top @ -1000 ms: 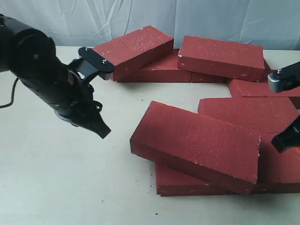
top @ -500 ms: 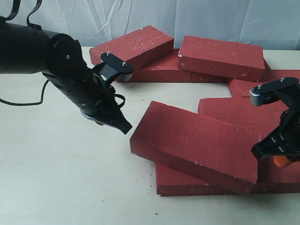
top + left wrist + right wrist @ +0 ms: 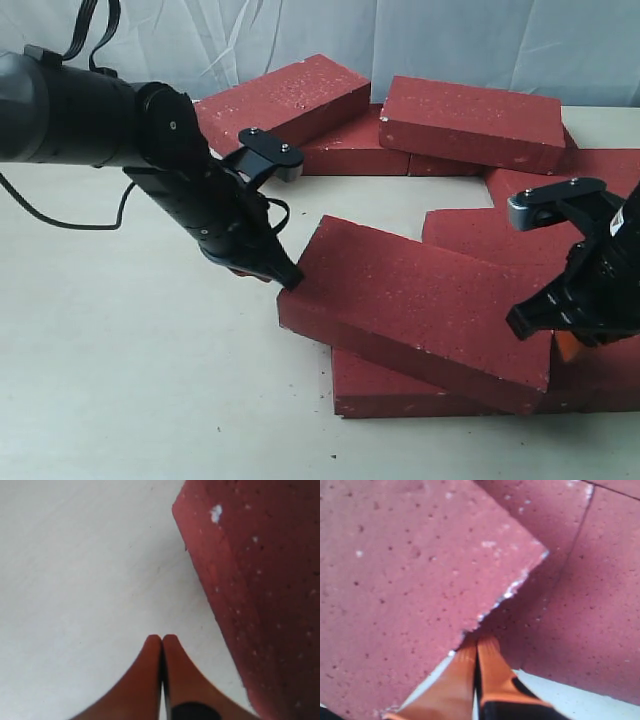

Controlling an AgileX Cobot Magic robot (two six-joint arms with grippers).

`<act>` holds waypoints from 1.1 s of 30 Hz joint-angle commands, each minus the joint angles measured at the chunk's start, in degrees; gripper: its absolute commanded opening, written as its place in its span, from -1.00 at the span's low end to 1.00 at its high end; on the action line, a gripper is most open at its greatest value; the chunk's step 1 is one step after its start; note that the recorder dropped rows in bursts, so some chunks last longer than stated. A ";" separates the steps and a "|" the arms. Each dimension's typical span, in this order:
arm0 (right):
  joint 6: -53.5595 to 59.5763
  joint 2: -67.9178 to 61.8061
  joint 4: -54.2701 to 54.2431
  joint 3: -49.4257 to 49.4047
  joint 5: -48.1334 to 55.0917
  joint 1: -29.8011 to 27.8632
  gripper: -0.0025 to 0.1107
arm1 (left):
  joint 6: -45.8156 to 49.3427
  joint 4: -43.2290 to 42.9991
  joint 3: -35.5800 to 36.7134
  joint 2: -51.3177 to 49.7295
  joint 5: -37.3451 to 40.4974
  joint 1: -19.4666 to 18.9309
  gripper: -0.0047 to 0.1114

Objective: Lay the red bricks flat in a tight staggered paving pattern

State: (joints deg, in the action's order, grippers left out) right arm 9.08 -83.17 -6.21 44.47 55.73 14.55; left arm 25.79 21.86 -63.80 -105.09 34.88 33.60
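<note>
We judge the central rough dark-red brick [image 3: 420, 305] heavy, rigid (too wide to grasp); left pincer [image 3: 287, 277] and right pincer [image 3: 524, 322], closed empty, should push its corners.

We record, in black throughout:

- Left arm [image 3: 90, 110]: glossy, thick rounded links. Looped cables [image 3: 95, 25] above it, one thin cable [image 3: 60, 223] trailing below.
- Left bracket [image 3: 268, 150]: flat black plate, grey end, two small screws.
- Left gripper [image 3: 289, 278]: dark outside; its fingers [image 3: 145, 680] are orange with a black patch.
- Right arm [image 3: 600, 285]: black casing.
- Right bracket [image 3: 545, 198]: grey-fronted, two screws.
- Right gripper [image 3: 476, 645]: its orange fingers [image 3: 492, 672] have black bases.
</note>
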 commanded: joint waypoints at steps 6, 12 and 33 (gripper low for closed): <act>3.56 -0.69 -3.54 -0.13 -0.97 0.23 -0.97 | 4.92 7.12 -0.30 0.10 -0.16 0.31 -0.92; 4.13 -0.58 -4.04 1.45 -1.10 0.23 -0.97 | 4.92 6.88 -0.30 1.64 -0.18 0.31 -0.92; 12.04 -6.03 -18.89 21.44 1.85 0.84 -0.97 | 3.15 5.75 -0.30 11.30 5.59 -11.02 -0.92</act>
State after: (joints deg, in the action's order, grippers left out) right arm 20.19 -86.74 -20.73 62.90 59.87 14.55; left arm 29.15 25.03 -63.80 -94.46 39.24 23.85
